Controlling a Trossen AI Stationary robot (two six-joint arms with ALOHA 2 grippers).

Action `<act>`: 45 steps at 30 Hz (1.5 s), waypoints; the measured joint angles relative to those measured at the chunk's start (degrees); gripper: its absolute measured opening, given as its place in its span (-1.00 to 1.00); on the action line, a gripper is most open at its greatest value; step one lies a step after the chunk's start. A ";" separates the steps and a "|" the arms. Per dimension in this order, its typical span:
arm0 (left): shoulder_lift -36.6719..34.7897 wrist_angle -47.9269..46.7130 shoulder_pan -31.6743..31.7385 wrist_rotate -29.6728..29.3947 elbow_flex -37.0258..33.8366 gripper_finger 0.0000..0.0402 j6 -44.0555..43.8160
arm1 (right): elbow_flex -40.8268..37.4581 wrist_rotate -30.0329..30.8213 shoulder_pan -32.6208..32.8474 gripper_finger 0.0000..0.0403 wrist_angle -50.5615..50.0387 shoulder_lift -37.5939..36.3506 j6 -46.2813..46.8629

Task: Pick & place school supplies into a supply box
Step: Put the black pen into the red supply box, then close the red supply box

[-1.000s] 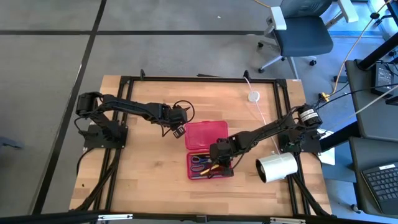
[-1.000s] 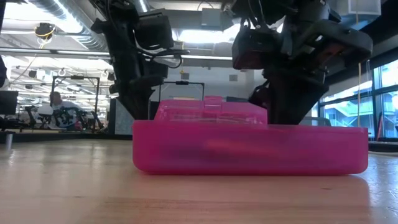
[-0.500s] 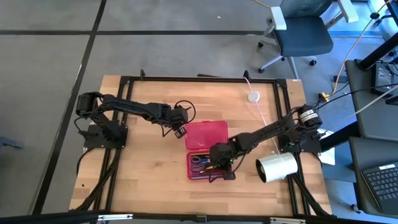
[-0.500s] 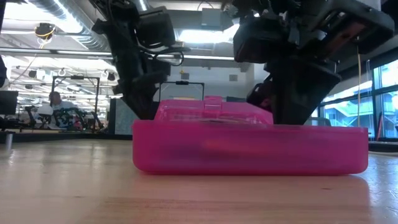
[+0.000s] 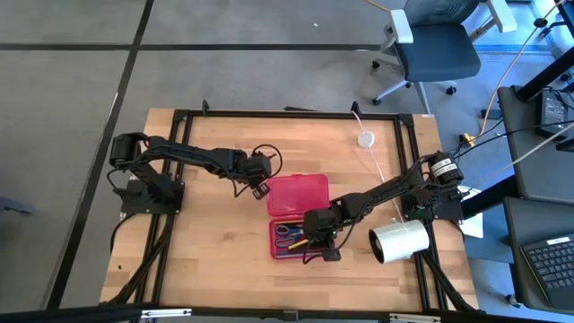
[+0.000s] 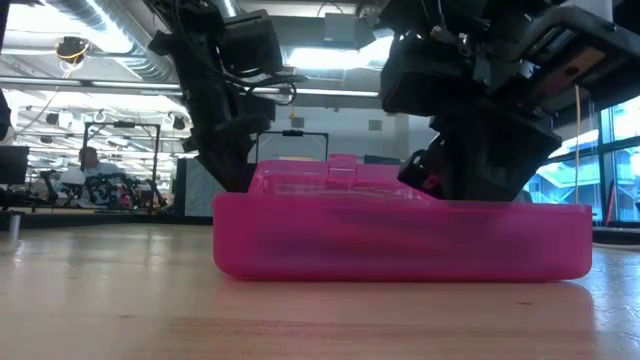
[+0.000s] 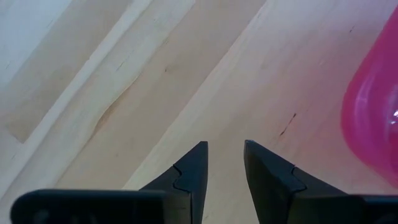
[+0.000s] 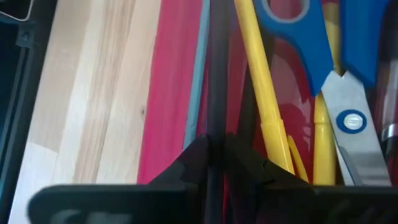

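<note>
Holding a thin black pen (image 8: 217, 81) between its closed fingers, the right gripper (image 5: 316, 242) is lowering it into the red box (image 5: 273, 240), beside the scissors (image 8: 323, 50) and yellow pens (image 8: 261, 93) already inside. The left gripper (image 7: 222, 167) is waiting half-open near the lid (image 5: 298, 193).

A wooden counter (image 5: 206, 242) of pale butcher-block planks stands on a grey floor (image 5: 72, 72) crossed by dark lines. A black metal frame (image 5: 287, 114) runs along the counter's edges. A big white roll (image 5: 399, 240) lies on its side at the counter's right edge. Near the far right corner rests a small white round disc (image 5: 365, 139), with a thin white cord (image 5: 381, 169) trailing from it across the wood. Beyond the counter, a grey office chair (image 5: 437, 47) stands on the floor. At the right, a keyboard (image 5: 549, 260) sits on a dark desk. In the low view, a seated person (image 6: 92, 170) shows far off in the room.
</note>
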 joint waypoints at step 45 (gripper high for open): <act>-0.04 7.85 0.00 6.45 0.00 -0.53 14.10 | 3.63 24.06 18.26 -0.15 10.03 -0.15 7.48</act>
